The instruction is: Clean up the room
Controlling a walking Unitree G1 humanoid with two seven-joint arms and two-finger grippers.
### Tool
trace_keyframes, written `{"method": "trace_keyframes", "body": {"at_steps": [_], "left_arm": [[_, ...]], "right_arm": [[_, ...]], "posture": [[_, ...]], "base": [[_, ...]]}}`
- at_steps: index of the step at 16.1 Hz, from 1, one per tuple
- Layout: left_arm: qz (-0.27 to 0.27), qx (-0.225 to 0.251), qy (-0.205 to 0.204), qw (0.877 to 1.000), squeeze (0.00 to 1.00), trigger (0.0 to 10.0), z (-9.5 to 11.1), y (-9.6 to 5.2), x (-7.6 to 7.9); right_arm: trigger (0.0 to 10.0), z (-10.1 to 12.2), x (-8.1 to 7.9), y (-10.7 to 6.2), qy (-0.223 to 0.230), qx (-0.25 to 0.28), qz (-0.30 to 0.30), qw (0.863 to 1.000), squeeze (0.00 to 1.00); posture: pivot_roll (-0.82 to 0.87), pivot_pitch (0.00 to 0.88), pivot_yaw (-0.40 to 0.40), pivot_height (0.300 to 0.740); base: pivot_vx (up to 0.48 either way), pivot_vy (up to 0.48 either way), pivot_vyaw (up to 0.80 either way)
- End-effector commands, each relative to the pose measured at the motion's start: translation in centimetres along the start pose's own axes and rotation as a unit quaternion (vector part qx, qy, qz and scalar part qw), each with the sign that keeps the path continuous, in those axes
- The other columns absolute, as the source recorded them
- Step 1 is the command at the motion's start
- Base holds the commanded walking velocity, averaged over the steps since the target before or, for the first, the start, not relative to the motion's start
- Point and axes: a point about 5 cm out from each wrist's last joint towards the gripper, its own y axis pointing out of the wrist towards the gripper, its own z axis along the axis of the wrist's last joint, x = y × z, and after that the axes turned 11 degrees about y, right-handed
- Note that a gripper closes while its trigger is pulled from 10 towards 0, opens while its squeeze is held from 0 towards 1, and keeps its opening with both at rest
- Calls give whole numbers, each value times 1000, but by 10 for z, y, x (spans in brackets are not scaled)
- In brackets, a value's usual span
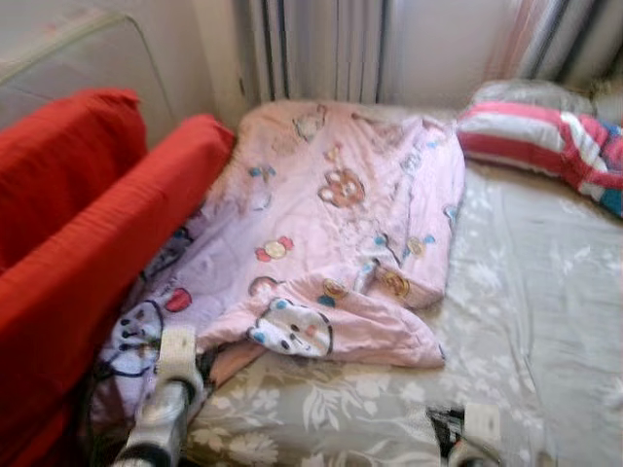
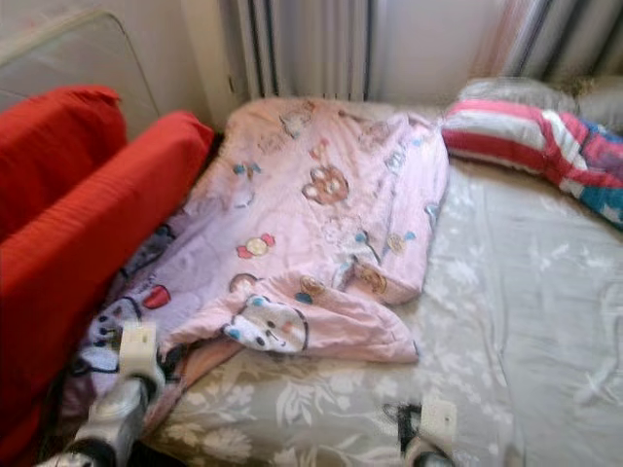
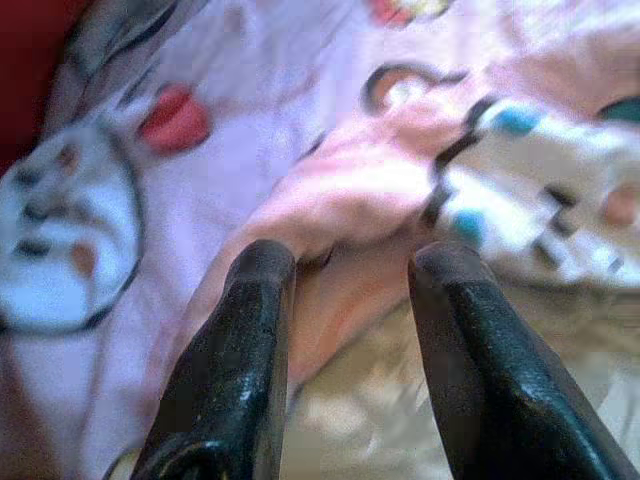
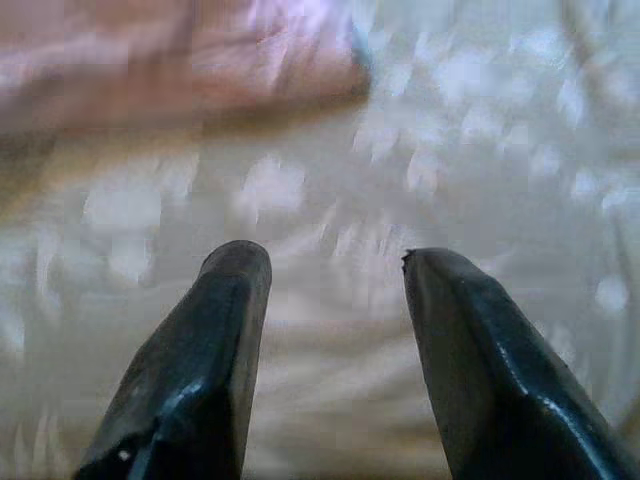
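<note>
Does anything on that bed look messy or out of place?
Yes. The pink cartoon blanket lies crumpled along the bed's left side, its near edge folded over, against the red cushions. The left end effector is open at that folded edge.

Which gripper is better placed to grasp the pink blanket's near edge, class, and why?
Probably the left. The left gripper is open right at the pink blanket's folded edge; the right gripper, also open, hangs over bare floral sheet.

Against the wall: grey pleated curtain [image 1: 316,49]. On the left: red fabric sofa [image 1: 78,243]. Upper right: striped curtain [image 1: 569,39].
</note>
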Motion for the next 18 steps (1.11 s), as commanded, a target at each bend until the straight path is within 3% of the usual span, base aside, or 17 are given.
{"method": "trace_keyframes", "body": {"at_steps": [1,2,7,10,12,18], "left_arm": [[-3,7,-3,1000,0,10000,0,-1,2],[-3,28,-10,1000,0,10000,8,1,4],[-11,69,-11,997,0,10000,28,7,6],[5,82,-14,997,0,10000,24,3,1],[7,89,-24,996,0,10000,23,1,6],[0,120,-38,992,0,10000,40,6,13]], "right_arm": [[10000,42,-9,13,6,63,12,998,0],[10000,58,-13,16,7,90,22,996,0],[10000,82,-21,20,7,125,41,991,0],[10000,80,-24,20,-5,123,59,991,0],[10000,78,-18,19,-16,117,60,991,0],[10000,93,-19,19,-18,147,73,986,0]], "posture": [[72,93,22,740],[67,97,17,740],[75,107,17,740],[74,115,-9,740],[68,126,-28,740],[49,168,-43,740]], "base": [[0,0,0],[0,0,0],[0,0,0],[0,0,0],[0,0,0],[0,0,0]]}}
